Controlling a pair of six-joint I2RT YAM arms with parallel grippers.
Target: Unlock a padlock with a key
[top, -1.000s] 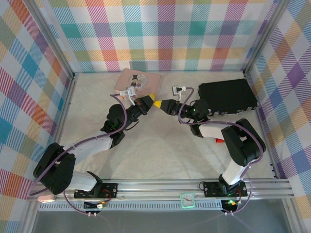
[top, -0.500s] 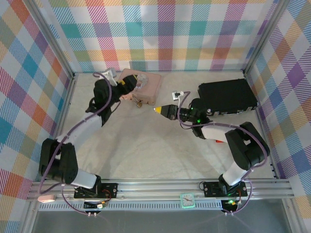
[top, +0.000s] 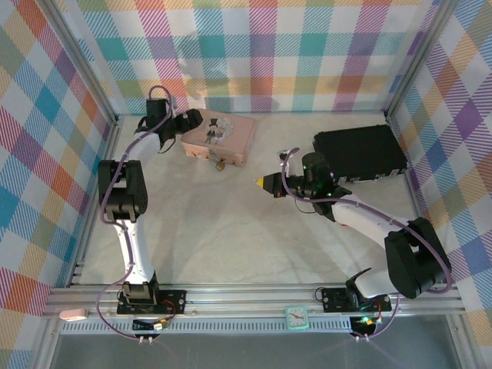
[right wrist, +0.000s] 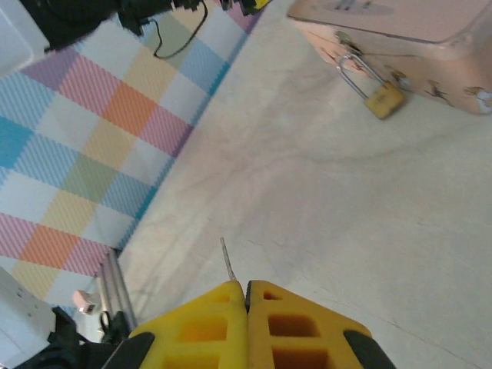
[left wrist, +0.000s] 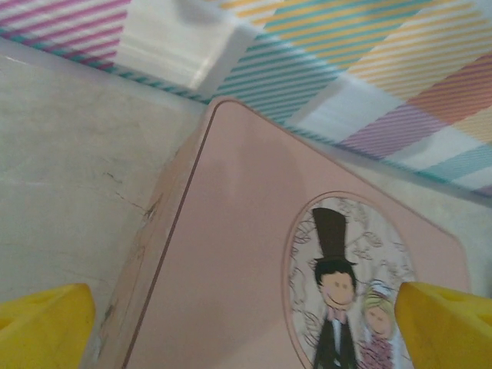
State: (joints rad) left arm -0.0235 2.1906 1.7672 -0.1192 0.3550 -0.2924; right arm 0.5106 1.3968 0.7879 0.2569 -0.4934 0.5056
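The pink tin [top: 231, 134] is sitting toward the far side of the table [top: 215, 231], left of the black case [top: 360, 154]. The left gripper [top: 188, 123] is hovering at the tin's far-left corner. Its wrist view is showing its yellow fingertips [left wrist: 42, 323] spread wide over the lid, released and grasping nothing. The right gripper [top: 265, 183] is hanging over the open table, well apart from the tin, with its jaws clenched on a thin silvery sliver [right wrist: 227, 260]. This is presumably the key, though it is too slight to confirm.

Judging from this, the approach step is in hand: the key is being carried, not yet inserted. The next move is calling for the left gripper to push and turn the tin, with the right arm staying put.

The padlock [top: 221, 164] is lying against the tin's near wall. In the right wrist view the padlock [right wrist: 382, 98] is showing as a tiny brass body resting on the table. Its thin silver shackle is hooking through the tin's hasp and looking closed.
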